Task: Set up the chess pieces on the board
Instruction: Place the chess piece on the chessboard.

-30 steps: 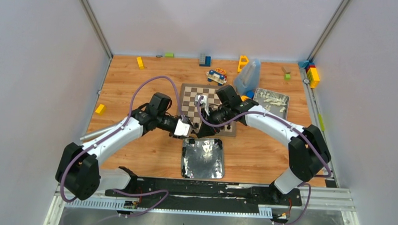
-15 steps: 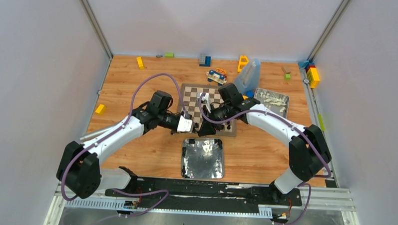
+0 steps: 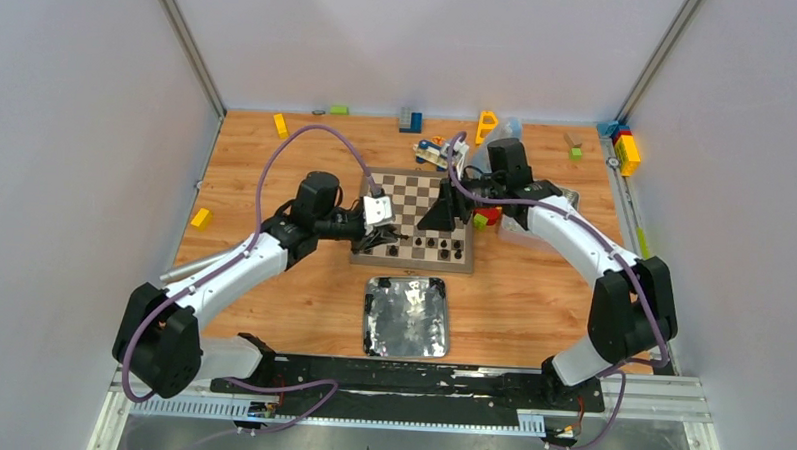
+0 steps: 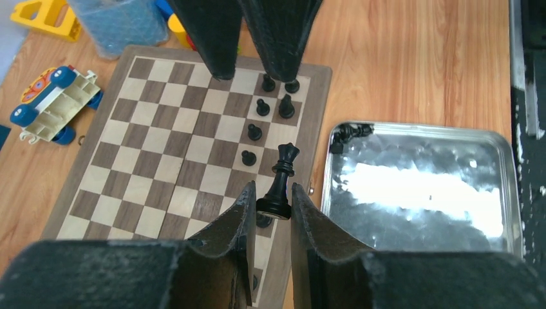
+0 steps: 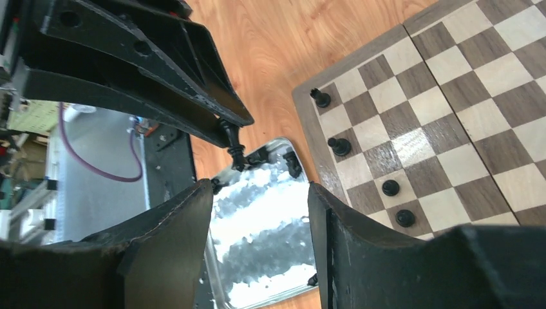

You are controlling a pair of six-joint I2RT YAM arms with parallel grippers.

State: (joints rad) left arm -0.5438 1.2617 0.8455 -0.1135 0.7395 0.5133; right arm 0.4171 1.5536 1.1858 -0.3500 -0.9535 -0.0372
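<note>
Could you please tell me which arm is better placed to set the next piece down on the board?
Left. The left claw grips a black chess piece over the board, near its edge and beside the pieces standing there. The right claw is open and empty.

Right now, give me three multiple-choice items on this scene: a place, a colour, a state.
1. The standing chess pieces are on the board's: A) rows nearest the tray B) far rows C) centre.
2. Their colour: A) white B) black C) red.
3. The left gripper is: A) open and empty B) shut on a chess piece C) out of view.
Answers: 1 A, they line the tray-side edge; 2 B, every one is black; 3 B, its fingers pinch the tall piece's base.
</note>
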